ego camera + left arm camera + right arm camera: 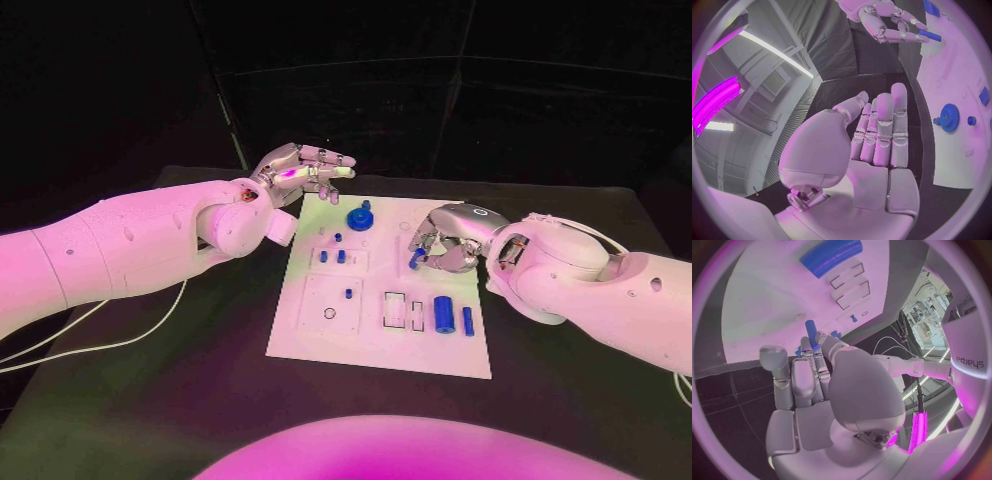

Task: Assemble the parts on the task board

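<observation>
The white task board [378, 342] lies in the middle of the black table. My right hand [449, 240] hovers over its right side and pinches a short blue peg [417, 258] that points down at the board; that peg [811, 333] sticks out past the fingertips, and from the left wrist it shows as a blue peg [930, 35] in the right hand [887, 22]. My left hand [304, 172] hangs above the board's far left corner, fingers straight [882, 131] and holding nothing. A blue gear [361, 215] [948, 117] stands near the board's far edge.
A thick blue cylinder [444, 313] [831, 256] and a thin blue pin [467, 320] lie at the board's near right. Small blue pegs [332, 256] stand at its left middle. White slots [394, 309] are beside the cylinder. A white cable [130, 335] runs over the table at left.
</observation>
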`<action>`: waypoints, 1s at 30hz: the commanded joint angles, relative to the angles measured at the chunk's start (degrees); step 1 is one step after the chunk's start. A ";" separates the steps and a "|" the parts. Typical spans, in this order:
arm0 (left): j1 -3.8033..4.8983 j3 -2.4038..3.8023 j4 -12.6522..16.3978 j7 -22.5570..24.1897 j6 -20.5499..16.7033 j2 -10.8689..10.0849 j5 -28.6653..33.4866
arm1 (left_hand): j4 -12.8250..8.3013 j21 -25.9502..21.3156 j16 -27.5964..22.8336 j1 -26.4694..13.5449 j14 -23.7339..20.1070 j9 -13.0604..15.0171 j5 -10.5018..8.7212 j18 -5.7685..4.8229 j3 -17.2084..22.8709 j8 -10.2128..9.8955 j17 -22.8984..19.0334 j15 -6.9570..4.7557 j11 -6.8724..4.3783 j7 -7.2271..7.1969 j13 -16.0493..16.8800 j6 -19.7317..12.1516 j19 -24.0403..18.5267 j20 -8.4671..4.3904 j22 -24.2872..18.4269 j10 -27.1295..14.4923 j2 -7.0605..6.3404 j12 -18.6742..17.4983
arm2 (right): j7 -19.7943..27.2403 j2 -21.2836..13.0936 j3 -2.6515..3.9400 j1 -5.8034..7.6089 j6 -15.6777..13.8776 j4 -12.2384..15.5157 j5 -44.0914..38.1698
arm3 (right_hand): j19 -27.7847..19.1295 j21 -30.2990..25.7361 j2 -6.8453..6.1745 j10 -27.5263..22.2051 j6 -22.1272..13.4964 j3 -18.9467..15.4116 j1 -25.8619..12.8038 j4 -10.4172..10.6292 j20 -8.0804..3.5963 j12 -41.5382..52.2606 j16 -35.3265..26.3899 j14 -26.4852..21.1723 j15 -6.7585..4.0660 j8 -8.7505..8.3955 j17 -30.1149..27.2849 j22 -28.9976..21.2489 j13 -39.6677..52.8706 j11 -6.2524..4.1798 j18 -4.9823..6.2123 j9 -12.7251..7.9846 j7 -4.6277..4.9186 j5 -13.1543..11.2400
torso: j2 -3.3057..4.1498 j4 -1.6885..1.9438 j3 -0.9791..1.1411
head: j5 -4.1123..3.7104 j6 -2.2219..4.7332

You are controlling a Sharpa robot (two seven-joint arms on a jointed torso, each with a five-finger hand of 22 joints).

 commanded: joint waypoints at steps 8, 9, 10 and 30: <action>0.09 0.05 0.13 0.47 0.34 0.18 -0.05 | 0.12 -0.41 0.15 0.18 -0.39 -0.02 0.01 0.79 -0.31 0.24 -0.11 -0.14 0.01 0.02 0.00 -0.20 -0.33 0.14 -0.10 -0.24 0.51 0.35 | 2.44 0.16 0.11 0.13 -4.84 5.35 5.28 | 0.42 0.45 -0.32 0.32 0.39 0.87 0.69 -0.33 0.07 -0.59 0.36 1.04 -0.39 0.17 0.02 0.16 0.00 0.06 0.03 -0.10 -0.10 -0.23 | 0.10 0.08 -0.01 | 0.14 0.10; 0.09 0.05 0.13 0.49 0.36 0.23 -0.05 | 0.12 -0.41 0.15 0.18 -0.39 -0.02 0.01 0.79 -0.31 0.24 -0.11 -0.14 0.01 0.02 0.00 -0.20 -0.33 0.14 -0.10 -0.24 0.51 0.35 | 2.80 0.83 0.11 0.12 -4.80 5.44 5.54 | 0.42 0.45 -0.32 0.32 0.39 0.87 0.70 -0.33 0.07 -0.59 0.36 1.04 -0.39 0.17 0.02 0.16 0.00 0.06 0.03 -0.10 -0.10 -0.23 | 0.12 0.08 0.01 | 0.16 0.08; 0.09 0.05 0.12 0.50 0.38 0.29 -0.05 | 0.12 -0.41 0.15 0.18 -0.39 -0.02 0.01 0.79 -0.31 0.24 -0.11 -0.14 0.01 0.02 0.00 -0.20 -0.33 0.14 -0.10 -0.24 0.51 0.35 | 3.19 1.65 0.10 0.11 -4.79 5.42 5.79 | 0.42 0.45 -0.32 0.32 0.39 0.87 0.70 -0.33 0.07 -0.59 0.36 1.04 -0.39 0.17 0.02 0.16 0.00 0.06 0.03 -0.10 -0.10 -0.23 | 0.13 0.09 0.01 | 0.17 0.08; 0.10 0.06 0.82 0.62 0.52 0.96 -0.04 | 0.16 -0.42 0.17 0.18 -0.39 -0.02 0.01 0.79 -0.33 0.26 -0.13 -0.14 0.01 0.01 0.00 -0.20 -0.32 0.15 -0.11 -0.26 0.59 0.40 | 7.19 13.62 -0.50 -3.78 -1.55 -0.81 3.94 | 0.32 0.45 -0.43 0.27 0.23 1.58 0.62 -0.67 0.11 -1.16 0.35 1.01 -0.29 -0.11 -0.14 0.07 -0.03 0.22 0.04 -0.20 0.07 0.13 | 0.17 0.19 0.03 | 1.53 -0.74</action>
